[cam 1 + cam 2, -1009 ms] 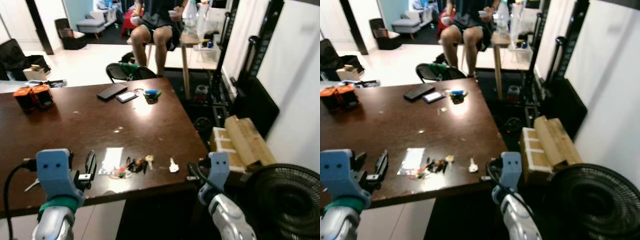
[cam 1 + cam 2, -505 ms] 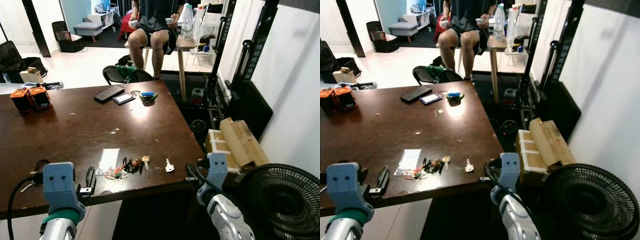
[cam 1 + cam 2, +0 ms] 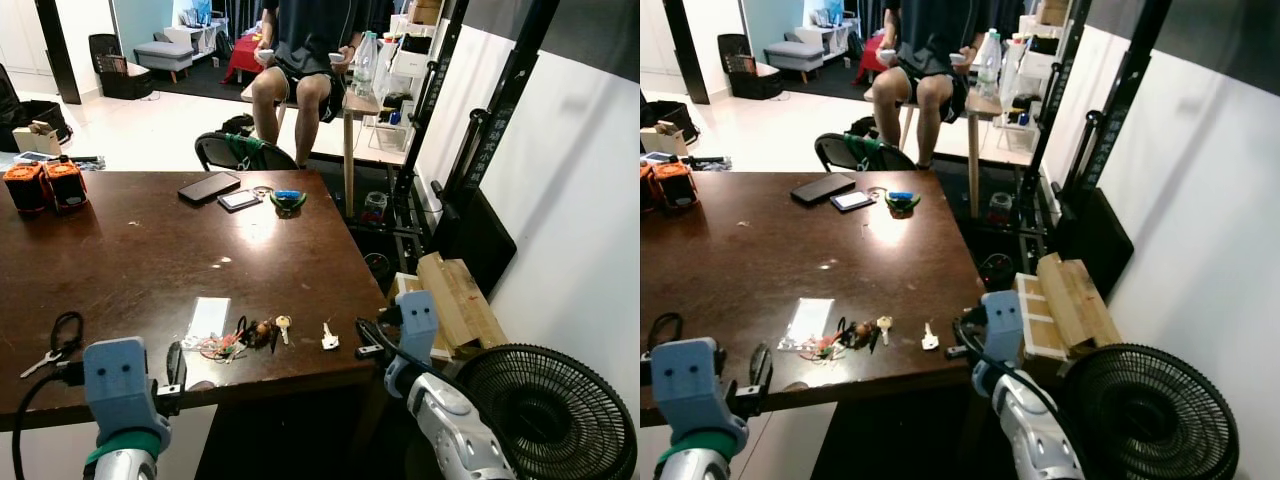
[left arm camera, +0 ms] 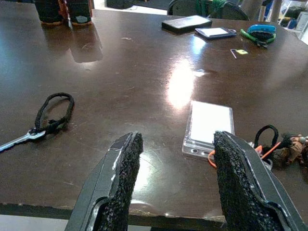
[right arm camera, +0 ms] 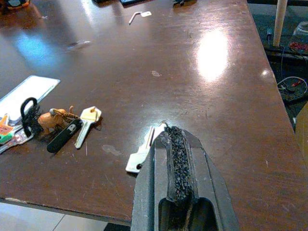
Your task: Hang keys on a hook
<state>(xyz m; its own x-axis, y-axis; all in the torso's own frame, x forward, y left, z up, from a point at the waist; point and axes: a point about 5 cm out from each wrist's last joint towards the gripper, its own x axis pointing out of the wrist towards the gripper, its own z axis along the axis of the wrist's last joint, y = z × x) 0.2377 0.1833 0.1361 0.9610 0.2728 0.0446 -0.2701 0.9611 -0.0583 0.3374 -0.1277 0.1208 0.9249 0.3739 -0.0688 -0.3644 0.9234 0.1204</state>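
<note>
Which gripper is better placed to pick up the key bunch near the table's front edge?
Left, probably. The left gripper is open, with the key bunch just beyond it; the right gripper is shut beside the single key.

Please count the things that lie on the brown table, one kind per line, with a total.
Key bunch: 1
Loose keys: 2 (silver key, key on black loop)
Clear card holder: 1
Phones: 2
Orange-black boxes: 2
Green-blue item: 1
Small hook-shaped piece with pale tag: 1
Total: 10

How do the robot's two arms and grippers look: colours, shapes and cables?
Each arm is silver, with a pale blue boxy wrist block. The left arm has a green ring and a black cable. The left gripper and right gripper have long black fingers with rough, grainy pads.
</note>
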